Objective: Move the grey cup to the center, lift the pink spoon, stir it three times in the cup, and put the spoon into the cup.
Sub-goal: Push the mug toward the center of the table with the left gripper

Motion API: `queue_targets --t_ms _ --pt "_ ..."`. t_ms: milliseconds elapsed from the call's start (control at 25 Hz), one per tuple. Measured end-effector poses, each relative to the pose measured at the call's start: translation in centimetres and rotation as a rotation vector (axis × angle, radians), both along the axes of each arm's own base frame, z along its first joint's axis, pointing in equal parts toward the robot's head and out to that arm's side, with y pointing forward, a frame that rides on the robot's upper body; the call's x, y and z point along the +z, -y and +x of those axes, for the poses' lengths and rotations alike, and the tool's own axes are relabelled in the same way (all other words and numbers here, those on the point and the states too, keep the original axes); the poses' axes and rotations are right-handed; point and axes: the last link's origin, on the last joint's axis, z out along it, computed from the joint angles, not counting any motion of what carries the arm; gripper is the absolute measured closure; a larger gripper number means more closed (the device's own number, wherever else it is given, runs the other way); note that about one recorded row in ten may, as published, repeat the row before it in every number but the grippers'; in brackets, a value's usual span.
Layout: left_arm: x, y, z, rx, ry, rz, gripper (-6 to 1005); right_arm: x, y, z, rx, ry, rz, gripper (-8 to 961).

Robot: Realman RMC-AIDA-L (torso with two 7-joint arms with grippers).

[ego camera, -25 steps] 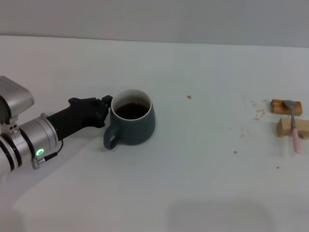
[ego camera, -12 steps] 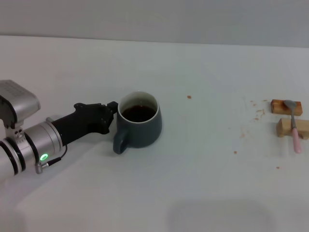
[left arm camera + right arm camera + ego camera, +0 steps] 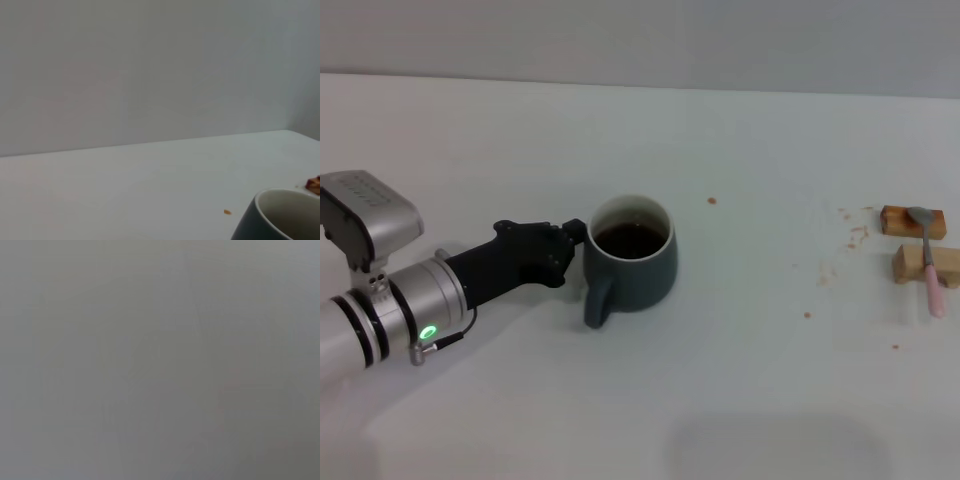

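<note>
The grey cup (image 3: 638, 268), dark blue-grey with dark brown liquid inside, stands left of the table's middle in the head view, its handle pointing left and toward me. My left gripper (image 3: 572, 245) presses against the cup's left rim and is shut, not holding it. The left wrist view shows only a piece of the cup's rim (image 3: 280, 215). The pink spoon (image 3: 928, 258) lies far to the right, its metal bowl on one wooden block and its pink handle across the other. My right arm does not show.
Two tan wooden blocks (image 3: 912, 220) (image 3: 920, 265) hold the spoon near the table's right edge. Small brown crumbs (image 3: 712, 200) dot the white tabletop between cup and blocks. A grey wall runs along the far side.
My left gripper has pushed the cup to the right and a little toward me. The cup's handle still points left-and-near. The spoon has not moved.
</note>
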Motion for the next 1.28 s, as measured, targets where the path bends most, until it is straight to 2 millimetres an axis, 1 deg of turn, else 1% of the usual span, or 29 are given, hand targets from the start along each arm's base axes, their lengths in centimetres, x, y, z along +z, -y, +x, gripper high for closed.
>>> queue_targets --t_ms 920,1160,1280 --pt "-2.1 1.0 2.1 -0.065 0.035 -0.084 993 0.0 0.0 0.0 0.011 0.005 -0.018 221" --pt "-2.3 1.2 2.4 -0.078 0.044 -0.098 993 0.1 0.2 0.1 0.010 0.006 -0.018 222" --pt "-2.0 1.2 2.5 -0.082 0.058 -0.103 993 0.3 0.2 0.2 0.027 -0.001 -0.027 222"
